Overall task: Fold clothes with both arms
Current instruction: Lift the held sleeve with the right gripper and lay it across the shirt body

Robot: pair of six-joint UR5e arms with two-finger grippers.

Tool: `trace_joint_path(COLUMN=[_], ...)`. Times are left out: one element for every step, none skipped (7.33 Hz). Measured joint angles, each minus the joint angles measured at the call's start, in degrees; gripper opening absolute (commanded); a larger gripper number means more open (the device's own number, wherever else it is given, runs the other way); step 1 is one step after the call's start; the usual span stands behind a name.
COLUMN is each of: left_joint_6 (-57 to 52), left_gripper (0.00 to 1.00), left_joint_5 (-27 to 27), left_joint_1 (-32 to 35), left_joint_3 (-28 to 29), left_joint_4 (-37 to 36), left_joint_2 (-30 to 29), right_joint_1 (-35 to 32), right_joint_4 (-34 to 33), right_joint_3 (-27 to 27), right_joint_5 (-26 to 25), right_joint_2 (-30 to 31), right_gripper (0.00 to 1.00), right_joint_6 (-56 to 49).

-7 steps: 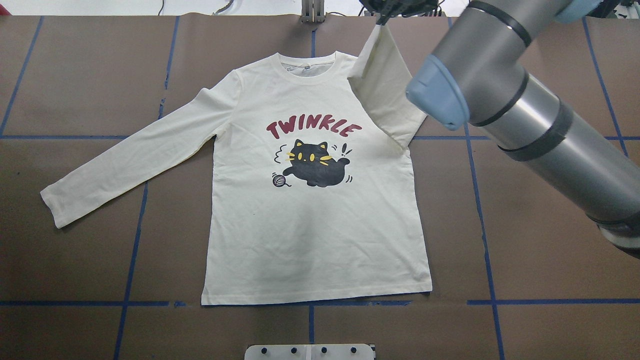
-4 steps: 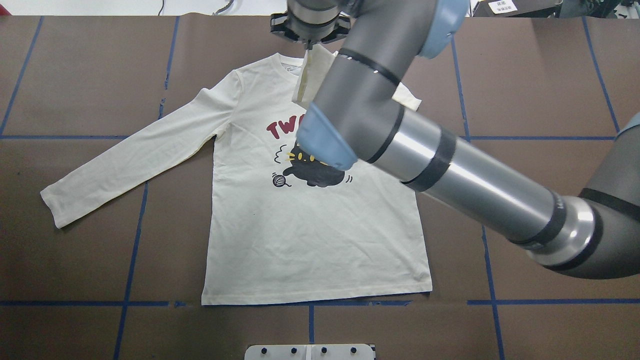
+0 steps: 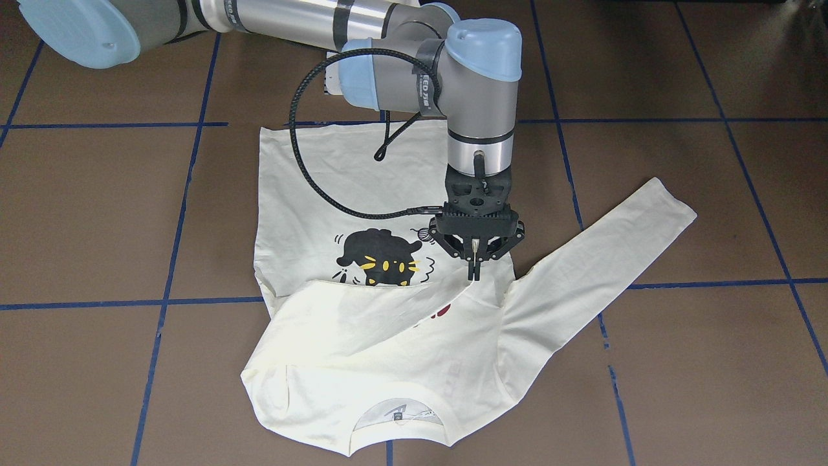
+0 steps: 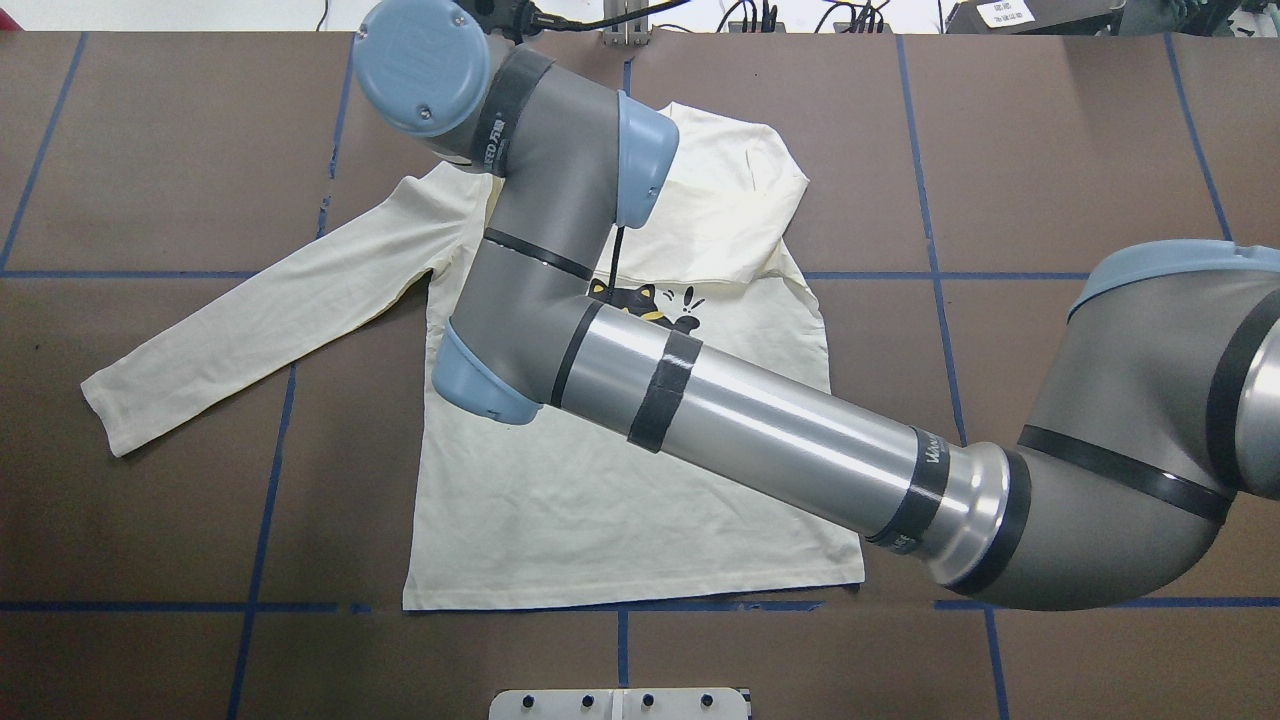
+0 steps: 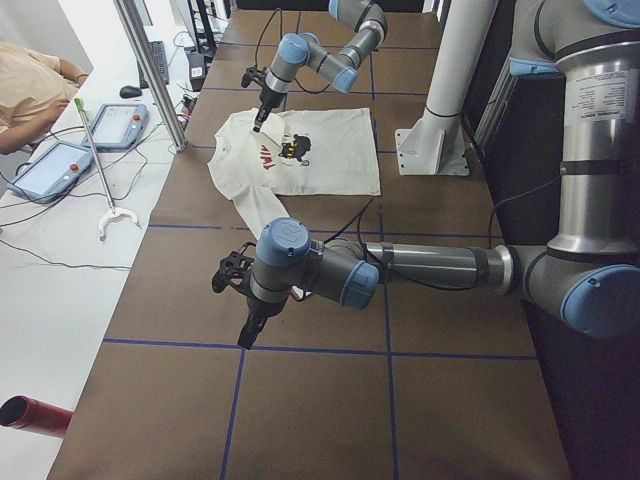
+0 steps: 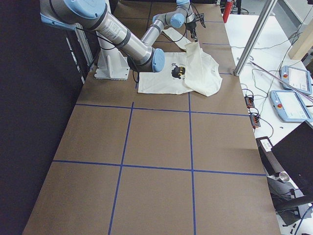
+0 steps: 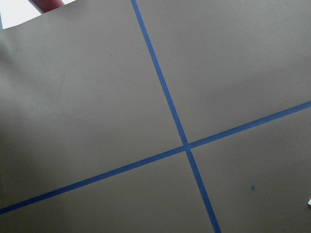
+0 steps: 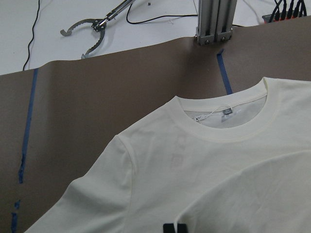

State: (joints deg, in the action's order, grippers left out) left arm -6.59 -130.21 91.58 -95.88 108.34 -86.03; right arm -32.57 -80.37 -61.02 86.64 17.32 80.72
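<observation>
The cream-white shirt [image 4: 620, 500] lies face up on the brown table, its black cat print [image 3: 378, 259] showing. My right gripper [image 3: 475, 270] hangs over the chest, shut on the cuff of one sleeve [image 3: 362, 317], which drapes across the red lettering. The other sleeve [image 4: 260, 320] lies stretched out flat. In the overhead view the right arm [image 4: 760, 430] hides its own gripper. The right wrist view shows the collar [image 8: 228, 121]. My left gripper [image 5: 247, 335] hovers over bare table, far from the shirt; I cannot tell if it is open or shut.
Blue tape lines [image 7: 184, 145] grid the table. A white base plate [image 4: 620, 703] sits at the near edge and an aluminium post [image 4: 625, 25] at the far edge. Beyond that edge lie a grabber tool [image 8: 92, 34] and pendants [image 5: 55, 170], by a person's arm.
My right arm has swung left across the shirt, carrying the held sleeve from the far right corner over the collar to above the chest. The sleeve now covers the lettering.
</observation>
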Motion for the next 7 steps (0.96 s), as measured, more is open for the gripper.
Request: trace_joint_path(left_joint_6=[0.0, 0.0, -0.1, -0.2, -0.2, -0.1, -0.2], left_gripper=[1.00, 1.00, 1.00, 1.00, 1.00, 1.00, 1.00], left_joint_5=[0.0, -0.1, -0.1, -0.1, -0.1, -0.3, -1.1], left_joint_1=[0.0, 0.0, 0.0, -0.1, -0.2, -0.4, -0.9], left_joint_3=[0.0, -0.1, -0.3, -0.4, -0.1, 0.2, 0.4], left_joint_4=[0.0, 0.1, 0.3, 1.9, 6.2, 11.0, 14.3], left_joint_2=[0.0, 0.0, -0.2, -1.1, -3.0, -4.9, -5.8], right_joint_1=[0.3, 0.3, 0.0, -0.9, -2.5, -4.7, -7.7], right_joint_4=[0.4, 0.4, 0.0, -0.7, -1.7, -3.6, -6.4], right_joint_3=[2.5, 3.8, 4.3, 4.4, 4.2, 2.8, -1.4], right_joint_5=[-0.6, -0.5, 0.4, 2.2, 5.3, 9.1, 13.4], right_joint_2=[-1.7, -2.8, -3.4, -3.6, -3.5, -2.5, 0.7], right_gripper=[1.00, 1.00, 1.00, 1.00, 1.00, 1.00, 1.00], right_joint_6=[1.7, 2.6, 2.9, 2.8, 1.9, -0.4, -5.5])
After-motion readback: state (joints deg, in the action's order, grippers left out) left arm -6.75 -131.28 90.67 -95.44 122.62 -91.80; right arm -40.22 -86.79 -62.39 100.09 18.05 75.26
